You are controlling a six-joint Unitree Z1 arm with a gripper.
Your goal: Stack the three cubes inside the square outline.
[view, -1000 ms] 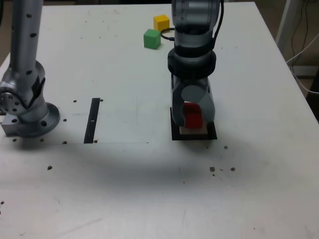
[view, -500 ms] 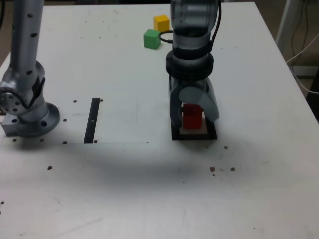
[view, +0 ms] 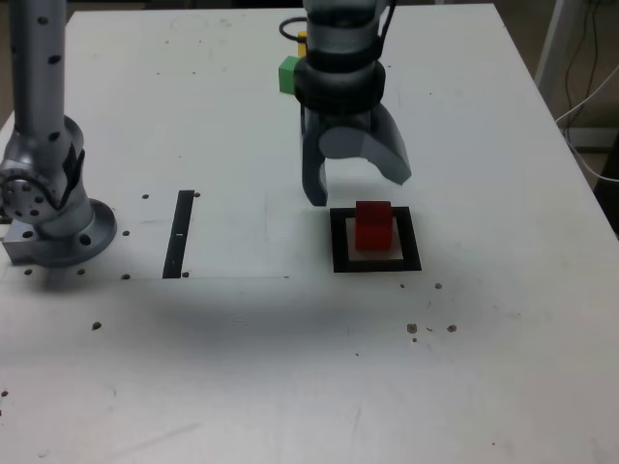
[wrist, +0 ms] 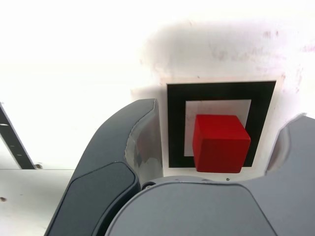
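A: Exterior view first. The small solid red cube [view: 373, 225] sits alone on the flat square outline [view: 339, 242] with its thick black border and pale centre. The grey two-fingered gripper [view: 356, 186] hangs above and a little toward the exterior view's left of it, jaws spread wide, nothing between them.

B: And the other two?

A: The small green cube [view: 288, 73] shows at the far end of the white table [view: 484, 338], half hidden behind the arm. Only a sliver of the yellow cube [view: 302, 40] peeks out beside it. They look near each other; whether they touch, I cannot tell.

B: Risk there?

A: Judgement: closing on green could nudge yellow if they are that tight.

B: Wrist view?

A: The red cube [wrist: 220, 142] lies inside the outline [wrist: 175, 123] near the middle, its base on the pale centre, and turned slightly askew. Both dark fingers [wrist: 108, 162] flank it with clear gaps.

B: So?

A: Likely trouble: a second cube set down far off the red one's centre would overhang it and tip. A low pass could also clip it.
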